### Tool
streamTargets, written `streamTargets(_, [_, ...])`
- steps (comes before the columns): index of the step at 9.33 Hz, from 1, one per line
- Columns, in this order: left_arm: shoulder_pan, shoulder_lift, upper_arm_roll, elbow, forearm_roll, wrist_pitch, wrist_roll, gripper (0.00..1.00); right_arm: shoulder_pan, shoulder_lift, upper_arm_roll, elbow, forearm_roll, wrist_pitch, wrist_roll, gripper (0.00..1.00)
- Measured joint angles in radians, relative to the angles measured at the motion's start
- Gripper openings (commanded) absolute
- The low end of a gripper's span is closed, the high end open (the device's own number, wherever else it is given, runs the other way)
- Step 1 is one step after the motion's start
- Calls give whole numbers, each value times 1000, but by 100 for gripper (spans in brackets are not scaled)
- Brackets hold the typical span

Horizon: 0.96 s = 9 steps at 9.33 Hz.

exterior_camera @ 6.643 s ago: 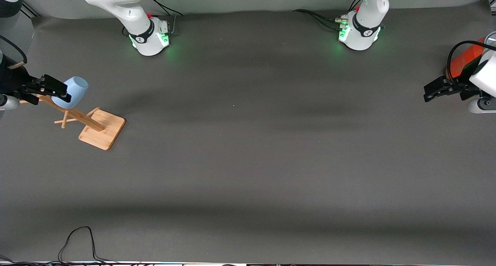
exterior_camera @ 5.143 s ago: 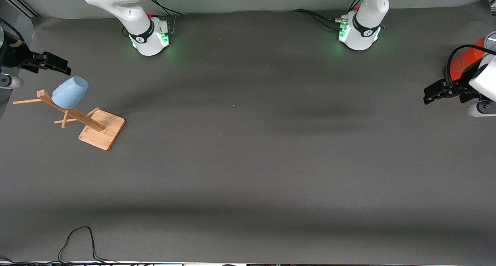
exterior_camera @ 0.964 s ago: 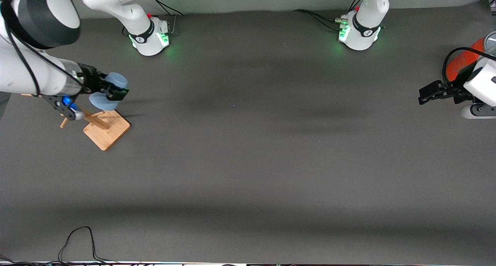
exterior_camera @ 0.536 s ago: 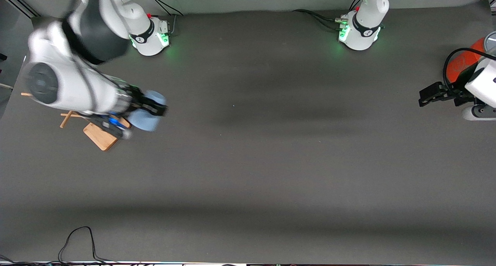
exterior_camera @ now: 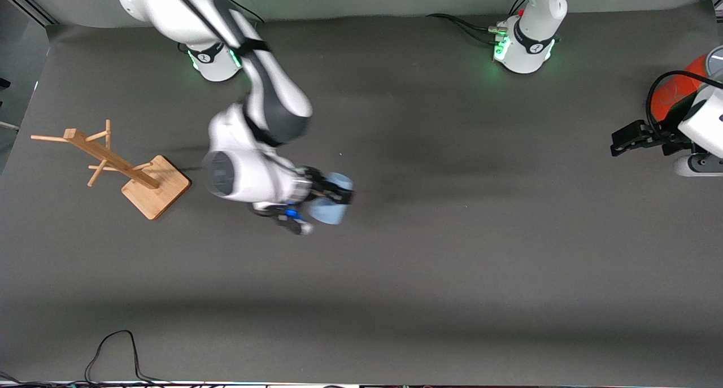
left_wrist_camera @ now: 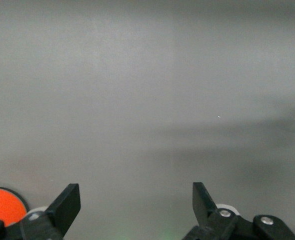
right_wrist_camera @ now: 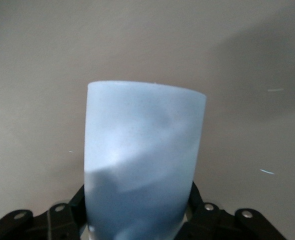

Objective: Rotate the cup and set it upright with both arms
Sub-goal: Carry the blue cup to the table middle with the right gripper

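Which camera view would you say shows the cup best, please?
The right wrist view: the cup fills the frame, clamped between the right gripper's fingers. The front view shows it small, partly hidden by that gripper over mid-table. The left wrist view shows none of it.

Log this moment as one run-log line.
right gripper: shut on small pale-blue plastic cup, over table middle | left gripper: open, waiting | wooden rack: bare

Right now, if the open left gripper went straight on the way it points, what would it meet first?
Probably nothing soon: the left gripper, jaws open, faces bare dark grey table mat. The pale-blue plastic cup, held by the right gripper, lies off that line, though depth is unclear.
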Motion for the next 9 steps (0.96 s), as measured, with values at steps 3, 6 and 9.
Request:
streamTargets(3, [0,1,0,0,0,-11,0,100,171,244,9,165,73,343,61,25])
streamTargets(6, [-4,2,-1,0,0,-26,0,100,265,350,27,201,75,562,71,26])
streamTargets(9, [-12,7,-3,0,0,-27,-1,100,234,365,22,208,73,567,-41,26])
